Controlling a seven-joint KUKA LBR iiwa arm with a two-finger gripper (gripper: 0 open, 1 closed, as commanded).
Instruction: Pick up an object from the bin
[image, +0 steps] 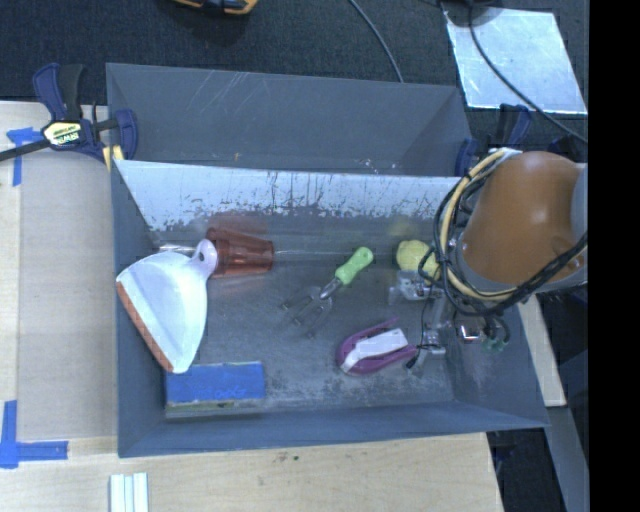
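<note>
Camera view: six loose things in bin (300, 120), one of each: white scoop (170, 300), red cup (240, 254) on its side, blue sponge (215, 384), green-handled fork (335, 280), yellow ball (410, 255), purple brush (375, 350). Gripper (428, 345) low at right wall, just beside brush's right end; released or clenched, cannot tell. Sponge lies against near wall. Floor open mid-bin.

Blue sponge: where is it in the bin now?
In the camera view the blue sponge lies in the lower left corner of the bin, just below the white dustpan and far left of the purple brush.
</note>
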